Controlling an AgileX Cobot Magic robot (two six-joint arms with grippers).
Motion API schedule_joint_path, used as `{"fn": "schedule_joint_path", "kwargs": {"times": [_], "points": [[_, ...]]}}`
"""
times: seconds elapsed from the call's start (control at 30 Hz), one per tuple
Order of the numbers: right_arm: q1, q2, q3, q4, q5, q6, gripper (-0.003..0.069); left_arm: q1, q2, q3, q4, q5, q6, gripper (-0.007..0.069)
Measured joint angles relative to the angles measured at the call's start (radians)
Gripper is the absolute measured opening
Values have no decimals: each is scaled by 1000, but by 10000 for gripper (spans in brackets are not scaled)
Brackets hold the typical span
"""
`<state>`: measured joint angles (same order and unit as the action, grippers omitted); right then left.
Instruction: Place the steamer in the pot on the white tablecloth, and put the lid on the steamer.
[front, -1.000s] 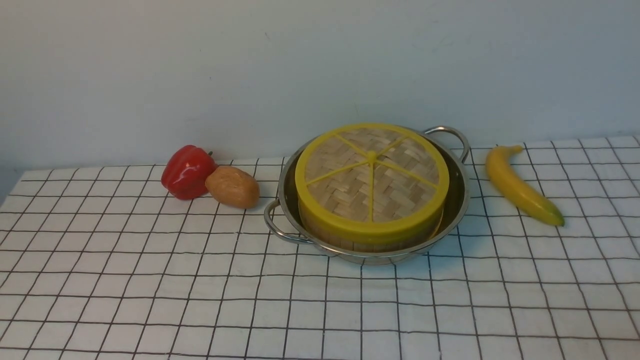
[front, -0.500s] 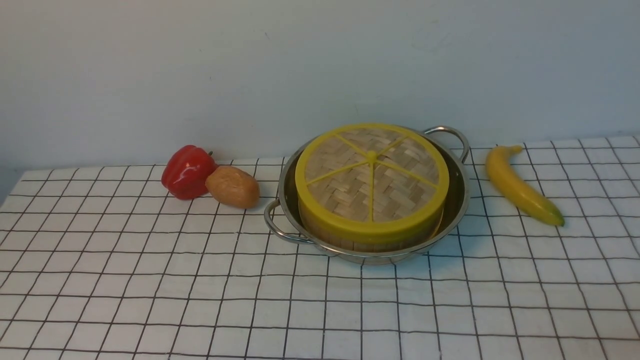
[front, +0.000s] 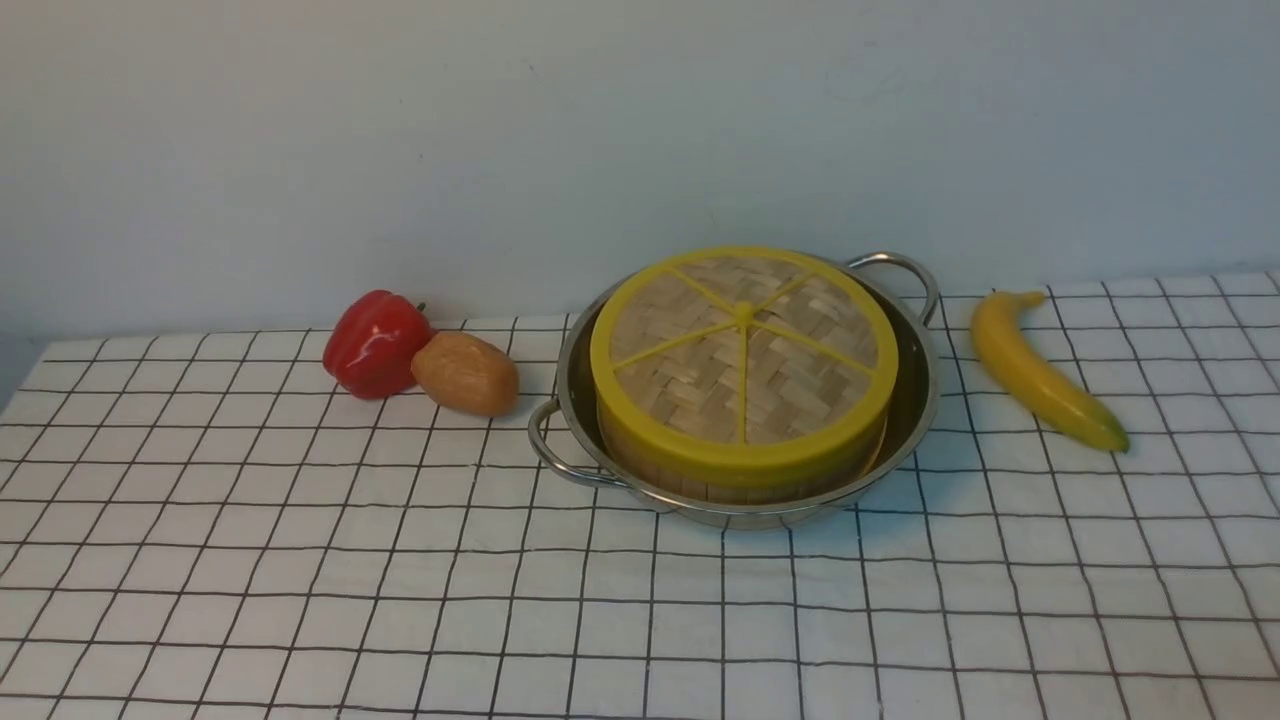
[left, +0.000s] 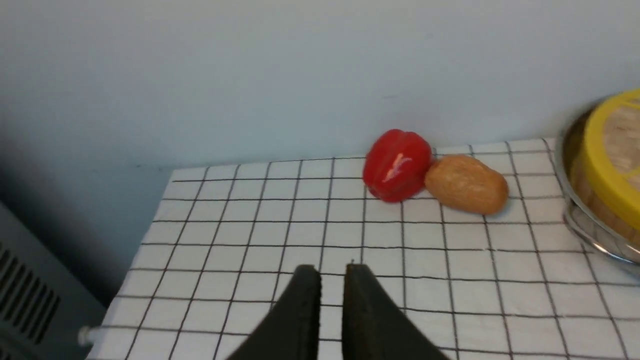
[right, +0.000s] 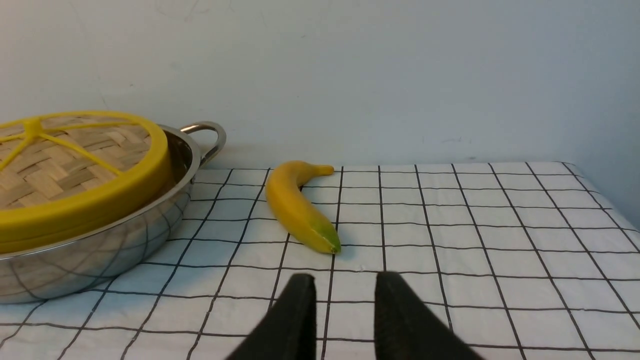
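The lid (front: 742, 355), a woven disc with a yellow rim and spokes, lies on the steamer (front: 740, 487). Only the steamer's bamboo wall shows below it. The steamer sits inside the shiny pot (front: 915, 405) on the white tablecloth (front: 300, 560). Neither arm appears in the front view. In the left wrist view my left gripper (left: 332, 272) hovers over bare cloth, open by a narrow gap, with the pot (left: 590, 235) off to one side. My right gripper (right: 345, 279) is open wider and empty, short of the banana, with the lid (right: 65, 165) and pot (right: 100, 255) beside it.
A red pepper (front: 375, 343) and a brown potato (front: 465, 373) lie touching, left of the pot. A banana (front: 1040, 372) lies to the pot's right. A pale wall stands close behind the table. The cloth's left edge (left: 145, 235) drops off beside a grey unit.
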<state>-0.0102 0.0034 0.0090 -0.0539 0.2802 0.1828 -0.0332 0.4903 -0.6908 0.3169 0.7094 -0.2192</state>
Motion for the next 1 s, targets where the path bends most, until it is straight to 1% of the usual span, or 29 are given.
{"fn": "schedule_joint_path", "kwargs": {"times": [0.03,0.07,0.13,0.2,0.23,0.3,0.4,0.47,0.57,0.73,0.83,0.9,1.0], "points": [[0,0,0,0,0,0,198,32,-8,33,-8,-40,-2,75],[0,0,0,0,0,0,201,83,-33,114,-28,-104,-6,76],[0,0,0,0,0,0,206,119,-77,220,-47,-196,-7,76],[0,0,0,0,0,0,213,132,-141,340,-49,-273,-7,83],[0,0,0,0,0,0,216,132,-154,363,-49,-291,-7,83],[0,-3,0,1,0,0,225,135,-234,484,-49,-383,-7,85],[0,-4,0,1,0,0,236,136,-337,608,-49,-444,-8,85],[0,-4,0,1,0,0,239,136,-411,673,-49,-458,-19,94],[0,-4,0,1,0,0,239,136,-475,698,-51,-459,-44,96],[0,-5,0,1,1,1,240,136,-490,698,-52,-458,-60,96],[0,-5,0,1,1,1,240,115,-491,698,-59,-428,-60,105],[0,-5,0,1,1,1,240,74,-491,698,-65,-386,-62,106],[0,-5,0,1,1,1,240,45,-491,698,-67,-369,-62,114]]}}
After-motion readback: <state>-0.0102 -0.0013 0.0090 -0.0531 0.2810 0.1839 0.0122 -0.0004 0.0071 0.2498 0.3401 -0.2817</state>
